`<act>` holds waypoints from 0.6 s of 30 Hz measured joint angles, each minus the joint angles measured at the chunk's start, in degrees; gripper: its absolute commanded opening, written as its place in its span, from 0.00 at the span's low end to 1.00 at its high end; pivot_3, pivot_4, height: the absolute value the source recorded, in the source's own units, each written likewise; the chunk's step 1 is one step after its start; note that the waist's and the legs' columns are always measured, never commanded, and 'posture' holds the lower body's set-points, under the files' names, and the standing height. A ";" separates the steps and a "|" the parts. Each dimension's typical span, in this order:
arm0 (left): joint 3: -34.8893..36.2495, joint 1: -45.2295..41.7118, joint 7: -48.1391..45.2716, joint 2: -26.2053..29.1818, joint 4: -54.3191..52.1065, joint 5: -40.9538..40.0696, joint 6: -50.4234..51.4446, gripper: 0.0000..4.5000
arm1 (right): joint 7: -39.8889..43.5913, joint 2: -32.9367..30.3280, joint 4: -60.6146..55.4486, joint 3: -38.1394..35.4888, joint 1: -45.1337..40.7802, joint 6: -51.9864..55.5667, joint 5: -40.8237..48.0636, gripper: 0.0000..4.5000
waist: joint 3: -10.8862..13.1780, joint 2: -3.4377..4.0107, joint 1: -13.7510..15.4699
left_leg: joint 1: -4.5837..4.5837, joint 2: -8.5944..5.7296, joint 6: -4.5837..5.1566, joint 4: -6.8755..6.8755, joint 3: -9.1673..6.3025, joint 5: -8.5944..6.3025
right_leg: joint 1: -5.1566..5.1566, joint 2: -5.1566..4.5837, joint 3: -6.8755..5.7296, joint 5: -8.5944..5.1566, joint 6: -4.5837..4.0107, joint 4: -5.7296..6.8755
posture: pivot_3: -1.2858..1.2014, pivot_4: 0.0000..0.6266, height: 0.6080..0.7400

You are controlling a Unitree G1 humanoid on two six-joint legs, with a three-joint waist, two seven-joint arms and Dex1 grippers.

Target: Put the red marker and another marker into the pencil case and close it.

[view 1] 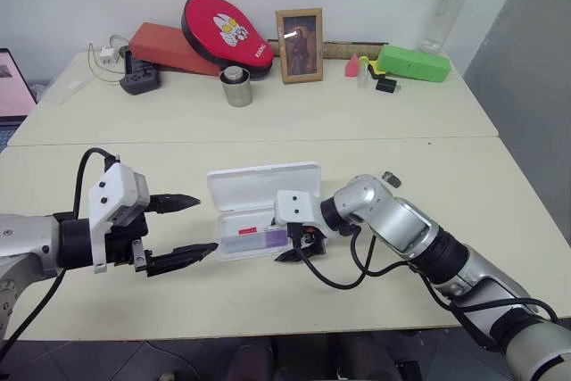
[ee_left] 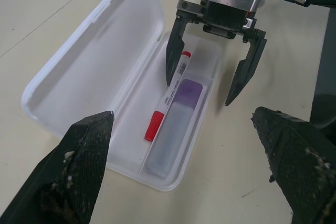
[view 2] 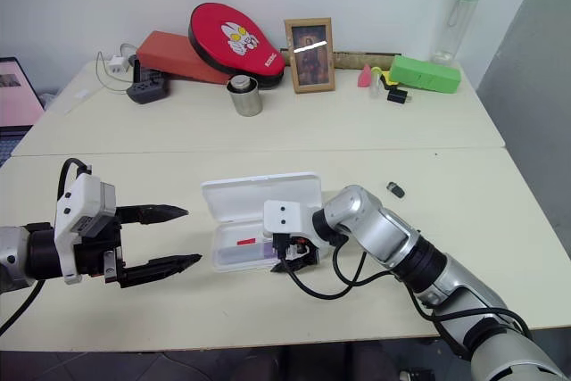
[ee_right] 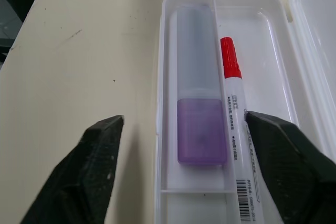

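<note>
Fingers spread above pencil case, seemingly.

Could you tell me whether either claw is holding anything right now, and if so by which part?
Nothing is held. The right claw stands open over the pencil case, where the purple marker and red marker lie free. The left claw is open and empty.

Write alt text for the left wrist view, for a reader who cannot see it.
An open white pencil case lies on a pale table, with a red marker and a purple marker side by side in its tray. The right gripper hovers open over the tray's far end; the left gripper's black fingers frame the foreground.
</note>
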 measured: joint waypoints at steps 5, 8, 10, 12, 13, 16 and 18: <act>-0.83 -0.39 0.10 -0.01 0.01 -0.01 -0.01 1.00 | 0.61 -0.41 -2.79 -3.03 0.06 1.47 2.01 0.99 | 0.00 0.00 0.02 | 0.00 0.00 0.00 0.00 0.00 0.00 | 0.00 -0.01 0.00 0.00 0.00 0.00 | 0.52 0.24 1.00; -2.34 -2.43 1.10 -0.20 -0.13 -0.21 -0.11 1.00 | 1.14 -2.41 -8.70 -7.81 2.33 4.89 5.89 0.99 | 0.00 0.00 0.31 | -0.05 -0.03 0.00 0.00 -0.04 0.00 | 0.03 -0.02 0.01 0.00 0.00 -0.04 | 0.52 0.24 1.00; -4.70 -5.43 2.34 -1.66 -0.33 -0.87 -0.31 1.00 | 0.43 -5.65 -13.18 -13.50 6.22 7.87 8.89 0.99 | -0.01 -0.01 0.81 | -0.07 -0.13 0.00 0.02 -0.10 0.00 | 0.08 -0.08 0.00 0.00 0.01 -0.08 | 0.52 0.24 1.00; -7.84 -8.32 3.70 -3.30 -0.25 -1.11 -0.43 1.00 | -1.45 -9.31 -15.15 -18.79 9.77 11.16 10.42 0.99 | -0.01 -0.01 1.13 | -0.08 -0.17 0.00 0.03 -0.03 -0.01 | 0.08 -0.09 0.00 0.02 0.06 -0.09 | 0.52 0.24 1.00; -9.55 -9.54 4.25 -4.20 -0.21 -1.12 -0.62 1.00 | -2.52 -10.94 -15.38 -21.33 11.14 12.70 10.96 0.99 | -0.01 -0.01 1.20 | -0.07 -0.16 0.00 0.03 0.03 0.00 | 0.07 -0.08 0.00 0.04 0.08 -0.08 | 0.52 0.24 1.00; -16.05 -16.59 7.17 -9.25 0.30 -1.08 -1.45 1.00 | -5.24 -15.42 -16.46 -27.82 13.67 17.44 12.07 0.99 | 0.00 0.00 1.32 | -0.08 -0.15 0.00 0.04 0.10 0.00 | 0.06 -0.04 -0.01 0.05 0.08 -0.04 | 0.52 0.24 1.00; -19.87 -20.14 8.58 -11.81 1.36 -0.71 -1.60 1.00 | -7.99 -16.76 -16.46 -31.32 13.89 19.69 12.37 0.99 | -0.01 0.00 0.72 | -0.01 -0.13 0.01 0.01 0.12 0.00 | 0.07 0.01 0.07 0.06 0.06 0.00 | 0.52 0.24 1.00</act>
